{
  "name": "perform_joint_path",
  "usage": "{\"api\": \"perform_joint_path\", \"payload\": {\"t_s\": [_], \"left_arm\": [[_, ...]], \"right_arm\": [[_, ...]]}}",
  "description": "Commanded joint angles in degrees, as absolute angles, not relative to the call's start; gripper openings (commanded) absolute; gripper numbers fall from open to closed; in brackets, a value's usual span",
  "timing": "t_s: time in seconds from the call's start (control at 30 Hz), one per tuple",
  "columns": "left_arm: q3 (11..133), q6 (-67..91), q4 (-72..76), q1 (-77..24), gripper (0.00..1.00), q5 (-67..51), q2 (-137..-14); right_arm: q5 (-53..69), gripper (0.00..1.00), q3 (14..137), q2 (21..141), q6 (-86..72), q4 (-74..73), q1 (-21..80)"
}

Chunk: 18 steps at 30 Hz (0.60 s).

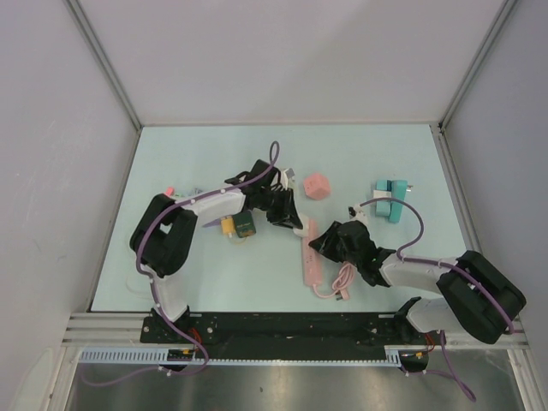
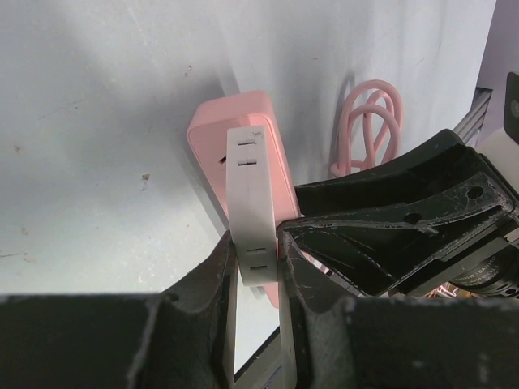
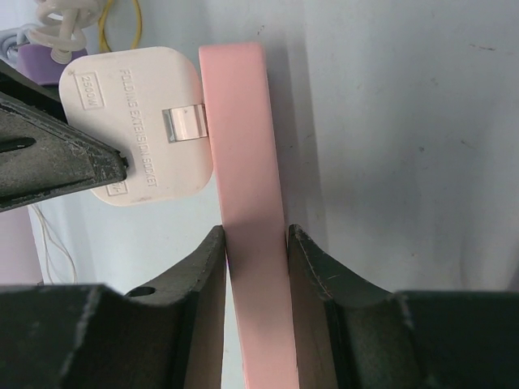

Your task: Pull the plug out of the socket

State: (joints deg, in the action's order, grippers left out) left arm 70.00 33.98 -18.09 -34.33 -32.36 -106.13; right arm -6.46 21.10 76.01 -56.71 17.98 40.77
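Observation:
A pink socket strip [image 1: 310,257] lies mid-table, between both arms. My right gripper [image 3: 255,235] is shut on the pink socket [image 3: 239,121], one finger on each long side. A white plug [image 3: 138,121] sits against the socket's left side, with a metal clip in the plug's edge. My left gripper [image 2: 255,243] is shut on the white plug [image 2: 253,194], which shows edge-on in front of the pink socket [image 2: 215,126]. From above, the left gripper [image 1: 289,218] and the right gripper [image 1: 321,242] almost touch over the strip.
The socket's pink cable [image 1: 341,281] is coiled near the front edge. A pink cube [image 1: 318,186] sits behind the strip, and a teal and white block [image 1: 392,199] lies at the right. Yellow and green plugs [image 1: 238,224] lie under the left arm.

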Motion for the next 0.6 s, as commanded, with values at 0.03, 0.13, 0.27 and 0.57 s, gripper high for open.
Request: {"api": "perform_joint_path", "payload": {"t_s": [0.03,0.13,0.27,0.57], "left_arm": [[72.86,29.18,-23.64,-32.34,0.00,-33.23,-99.14],[72.60,29.18,-23.12,-32.43,0.00,-32.96,-98.79],[72.95,28.92,-23.11,-32.61,0.00,-34.10,-99.49],[70.84,34.72,-17.75,-33.22,0.00,-41.75,-96.95]], "right_arm": [[-18.81,0.15,17.40,79.54,-57.04,0.44,39.02],[-19.16,0.15,17.40,79.02,-56.08,1.22,39.55],[-18.19,0.15,18.27,74.54,-54.05,4.04,42.62],[-21.88,0.15,20.22,75.41,-56.33,-5.10,40.25]]}}
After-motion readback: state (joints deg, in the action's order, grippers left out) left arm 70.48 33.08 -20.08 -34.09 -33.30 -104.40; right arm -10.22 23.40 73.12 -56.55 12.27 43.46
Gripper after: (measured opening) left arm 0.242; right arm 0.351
